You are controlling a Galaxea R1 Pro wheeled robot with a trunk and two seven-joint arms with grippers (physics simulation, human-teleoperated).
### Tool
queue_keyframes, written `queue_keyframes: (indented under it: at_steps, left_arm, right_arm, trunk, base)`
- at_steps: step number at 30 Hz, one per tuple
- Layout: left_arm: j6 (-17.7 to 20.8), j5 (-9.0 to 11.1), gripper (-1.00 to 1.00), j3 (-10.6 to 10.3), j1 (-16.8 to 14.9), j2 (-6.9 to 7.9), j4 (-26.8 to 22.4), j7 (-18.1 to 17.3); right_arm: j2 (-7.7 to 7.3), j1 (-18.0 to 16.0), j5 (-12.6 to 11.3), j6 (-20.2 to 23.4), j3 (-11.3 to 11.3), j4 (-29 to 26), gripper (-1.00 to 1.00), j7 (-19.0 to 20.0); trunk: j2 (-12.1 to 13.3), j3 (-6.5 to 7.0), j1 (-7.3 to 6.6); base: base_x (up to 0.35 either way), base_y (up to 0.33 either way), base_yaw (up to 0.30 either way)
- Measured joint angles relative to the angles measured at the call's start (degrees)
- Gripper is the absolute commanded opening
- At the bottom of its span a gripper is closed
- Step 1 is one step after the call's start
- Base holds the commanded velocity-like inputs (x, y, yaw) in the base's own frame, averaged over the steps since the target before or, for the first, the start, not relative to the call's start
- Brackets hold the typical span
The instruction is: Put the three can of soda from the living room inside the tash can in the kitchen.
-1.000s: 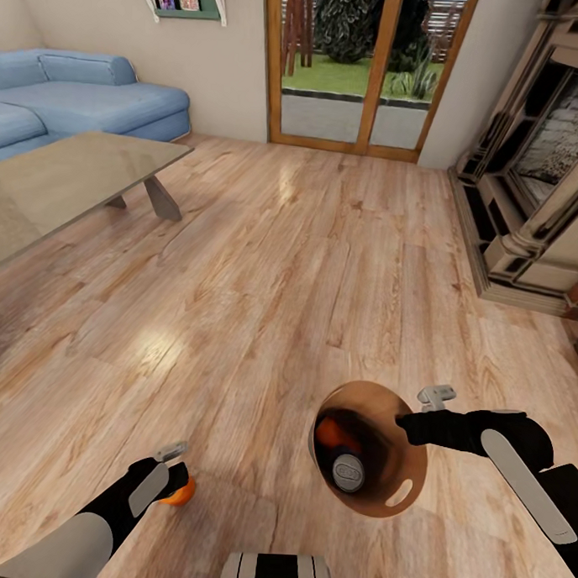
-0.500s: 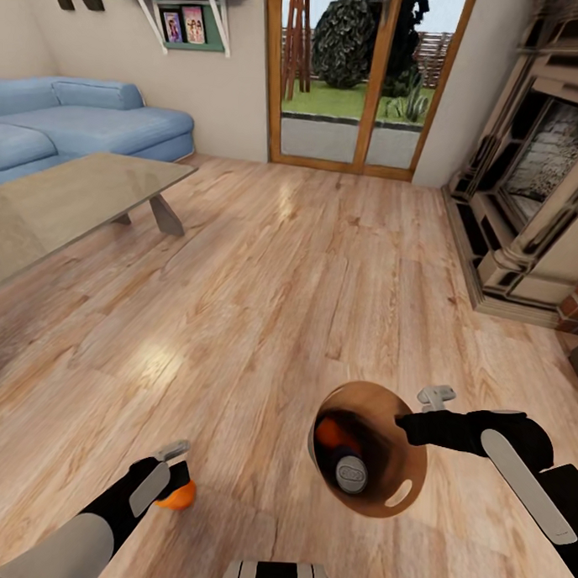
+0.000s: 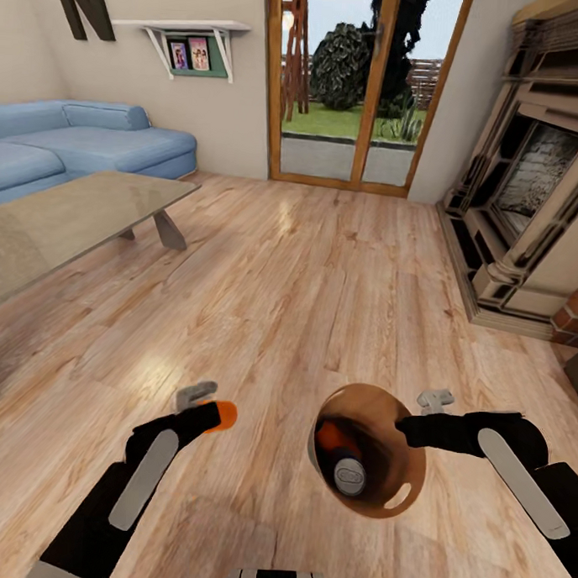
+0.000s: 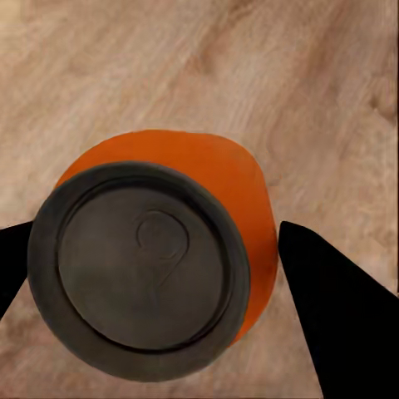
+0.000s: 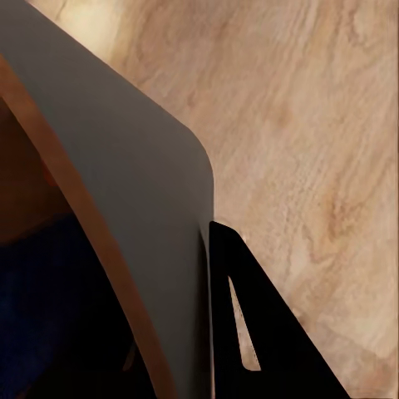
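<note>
Overall setting: the living room, wood floor (image 3: 324, 265); every place below is given relative to the tash can (image 3: 398, 496).
Blue sofa (image 3: 85, 141): far to the left of the tash can, against the wall under the black letter N (image 3: 83, 7).
Grey low table (image 3: 65, 220): left of the tash can and beyond it, in front of the sofa.
Left gripper (image 3: 212, 408): left of the tash can, at about rim height, clamped on an orange can of soda (image 3: 225, 415); the left wrist view shows the dark fingers (image 4: 332, 316) on either side of the can body.
Tash can: held off the floor in front of the robot, mouth facing up to the head camera; an orange can (image 3: 329, 434) and a dark blue can (image 3: 349, 474) already lie inside.
Right gripper (image 3: 405, 426): at the right rim of the tash can, closed on its wall; the right wrist view shows one finger (image 5: 266, 332) pressed to the grey outer wall (image 5: 141, 208).
Glass door (image 3: 356, 90): straight beyond the tash can.
Fireplace (image 3: 537, 182): beyond it, to the right.
Step in hand: judged as bringing the third can to the bin.
Next move: likely calls for carrying the can over the opening before parting the fingers; the bin belongs in the kitchen.
View differences: the head view gives the bin's contents; the left wrist view gives the held can's dark grey top (image 4: 141, 266); the right wrist view gives the tan rim (image 5: 75, 216) edge-on.
</note>
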Motion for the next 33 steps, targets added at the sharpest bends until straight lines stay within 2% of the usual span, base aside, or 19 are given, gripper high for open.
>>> queue_keyframes:
  at_steps: [1,2,3,4,5,6,8,10,11,12,15,18,22,31,32,33]
  left_arm:
    - [1.34,-0.03,-1.00,-0.06,0.19,-1.09,-2.08,0.78]
    - [3.39,0.51,-1.00,-0.15,0.39,-3.16,-5.46,1.75]
    - [5.88,1.06,-1.00,-0.27,0.20,-5.94,-8.78,2.55]
    - [7.11,1.03,-1.00,-0.70,-0.39,-7.37,-10.30,2.87]
    - [7.82,1.31,-1.00,-2.52,-1.35,-8.29,-11.24,2.94]
    - [8.44,1.74,-1.00,-6.52,-3.00,-9.38,-12.03,3.05]
    - [8.79,5.58,-1.00,-11.42,-5.04,-10.49,-12.58,3.37]
    - [8.96,10.43,-1.00,-15.79,-6.44,-10.97,-12.78,3.56]
    - [9.16,10.91,-1.00,-16.89,-6.77,-11.03,-12.80,3.65]
    - [9.08,12.56,-1.00,-18.70,-7.39,-11.15,-12.85,3.65]
    - [9.28,13.90,-1.00,-22.03,-8.22,-11.37,-12.82,3.57]
    - [9.31,17.64,-1.00,-24.90,-8.81,-11.50,-11.77,3.66]
    - [9.47,19.08,-1.00,-26.53,-9.75,-11.58,-6.94,3.78]
    - [9.17,19.35,-1.00,-27.00,-10.71,-11.62,-0.16,3.93]
    - [9.08,19.38,1.00,-27.01,-10.72,-11.62,0.26,3.92]
    - [8.91,19.33,1.00,-27.01,-10.75,-11.63,1.03,3.89]
  right_arm:
    - [0.10,-0.17,0.36,0.00,0.01,0.88,-1.00,-0.03]
    - [0.30,-0.57,0.41,0.00,0.11,2.69,-1.00,-0.13]
    - [0.79,-1.59,0.37,0.00,0.30,5.76,-1.00,-0.24]
    - [1.38,-2.44,1.38,0.00,0.42,8.22,-1.00,-0.39]
    - [2.25,-3.30,2.57,0.00,0.49,10.63,-1.00,-0.77]
    - [3.85,-4.60,2.95,0.00,0.48,14.02,-1.00,-2.26]
    - [5.84,-5.82,2.86,0.00,0.63,17.20,-1.00,-5.24]
    - [6.89,-6.34,2.02,0.00,0.66,18.47,-1.00,-6.87]
    - [7.05,-6.43,1.48,0.00,0.69,18.65,-1.00,-7.09]
    - [7.30,-6.53,1.02,0.00,0.72,18.91,-1.00,-7.40]
    - [7.74,-6.63,1.14,0.00,0.76,19.20,-1.00,-7.79]
    - [8.11,-6.65,1.71,0.00,0.77,19.16,-1.00,-8.00]
    - [8.08,-6.37,1.56,0.00,0.99,16.81,-1.00,-7.99]
    - [7.59,-5.94,0.93,0.00,0.87,12.08,-1.00,-7.97]
    - [7.57,-5.93,1.01,0.00,0.86,11.92,-1.00,-7.98]
    - [7.51,-5.90,1.15,0.00,0.85,11.54,-1.00,-7.98]
  trunk:
    - [0.00,0.00,0.00]
    - [0.00,0.00,0.00]
    - [0.00,0.01,0.00]
    - [0.00,0.00,0.00]
    - [0.01,0.00,0.01]
    - [0.01,0.01,0.01]
    - [0.01,0.00,0.01]
    - [0.00,0.00,0.01]
    - [0.00,0.00,0.00]
    - [0.00,0.00,0.00]
    - [0.00,0.00,0.00]
    - [0.00,0.00,0.01]
    - [0.00,0.00,0.00]
    - [0.00,0.00,0.01]
    - [0.00,0.00,0.00]
    - [0.00,0.00,0.00]
  base:
    - [0.000,0.000,0.000]
    - [0.000,0.000,0.000]
    - [0.000,0.000,0.000]
    - [0.000,0.000,0.000]
    - [0.000,0.000,0.000]
    - [0.000,0.000,0.000]
    - [0.000,0.000,0.000]
    - [0.000,0.000,0.000]
    - [0.000,0.000,0.000]
    - [0.000,0.000,0.000]
    - [0.000,0.000,0.000]
    - [0.000,0.000,0.000]
    - [0.000,0.000,0.000]
    - [0.000,0.000,0.000]
    - [0.000,0.000,0.000]
    - [0.000,0.000,0.000]
